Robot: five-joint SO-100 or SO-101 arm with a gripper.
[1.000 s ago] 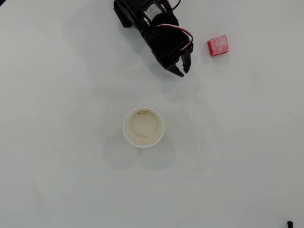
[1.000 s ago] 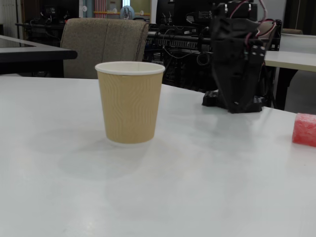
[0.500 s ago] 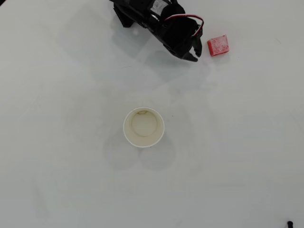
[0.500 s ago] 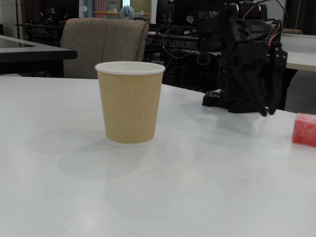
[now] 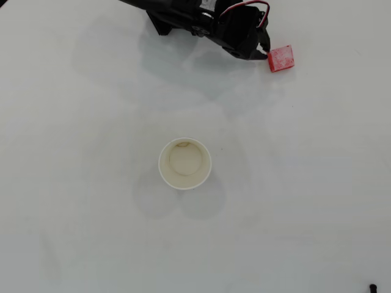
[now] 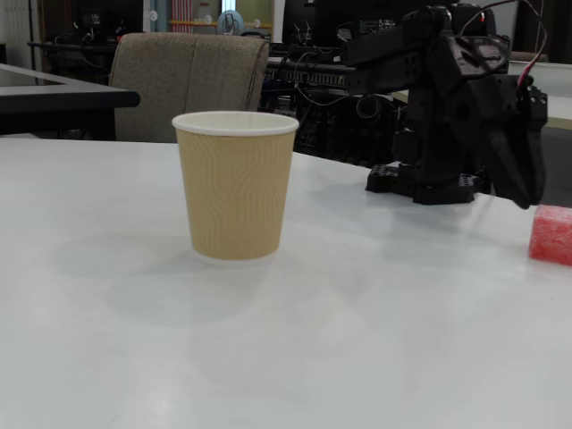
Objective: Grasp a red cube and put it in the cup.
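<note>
The red cube [image 5: 280,58] lies on the white table at the upper right of the overhead view; the fixed view shows the red cube [image 6: 550,234] at the right edge. The cup [image 5: 185,163] stands upright and empty near the table's middle, and the fixed view shows the cup [image 6: 235,183] with a tan ribbed outside and white rim. My black gripper [image 5: 266,53] hovers just left of the cube, its tip at the cube's left edge. In the fixed view the gripper [image 6: 527,198] points down as one dark wedge, fingers together, holding nothing.
The arm's base [image 6: 420,183] sits at the table's far side, top centre in the overhead view [image 5: 162,24]. A padded chair [image 6: 192,80] and cluttered desks stand behind the table. A small black object [image 5: 372,287] lies at the bottom right corner.
The gripper has swung away from the cup's side toward the red cube, going up and right in the overhead view, right in the fixed view. Cube and cup have not moved.
</note>
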